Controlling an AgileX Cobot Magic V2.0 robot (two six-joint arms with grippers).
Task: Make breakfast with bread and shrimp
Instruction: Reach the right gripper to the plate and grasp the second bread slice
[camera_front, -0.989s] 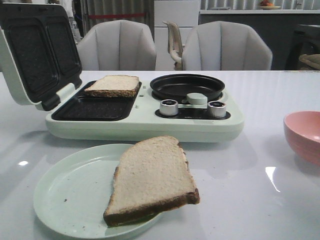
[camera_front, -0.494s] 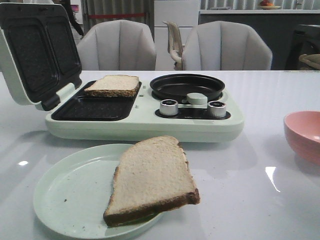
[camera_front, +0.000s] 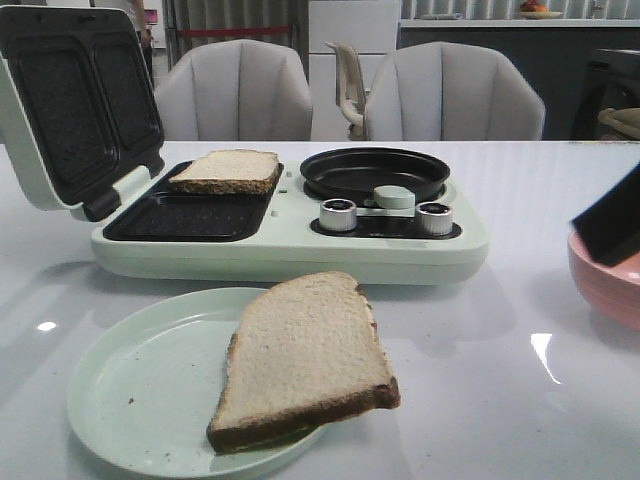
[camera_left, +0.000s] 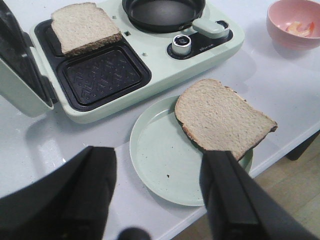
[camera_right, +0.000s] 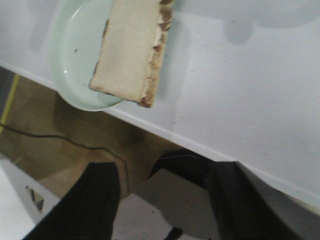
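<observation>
One bread slice (camera_front: 305, 358) on the pale plate (camera_front: 140, 390), overhanging at 3 o'clock — another (camera_front: 226, 171) in the sandwich maker (camera_front: 290, 245). Both claws (camera_left: 157, 190) (camera_right: 162, 192) released, gripping nothing.

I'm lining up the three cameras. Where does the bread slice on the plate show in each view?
Front view: the bread slice is low centre, overhanging the plate's right edge.
Left wrist view: the slice is right of centre, above the right finger.
Right wrist view: the slice is at upper left, partly cropped.
Shared landmark: the pale green plate under it.
</observation>
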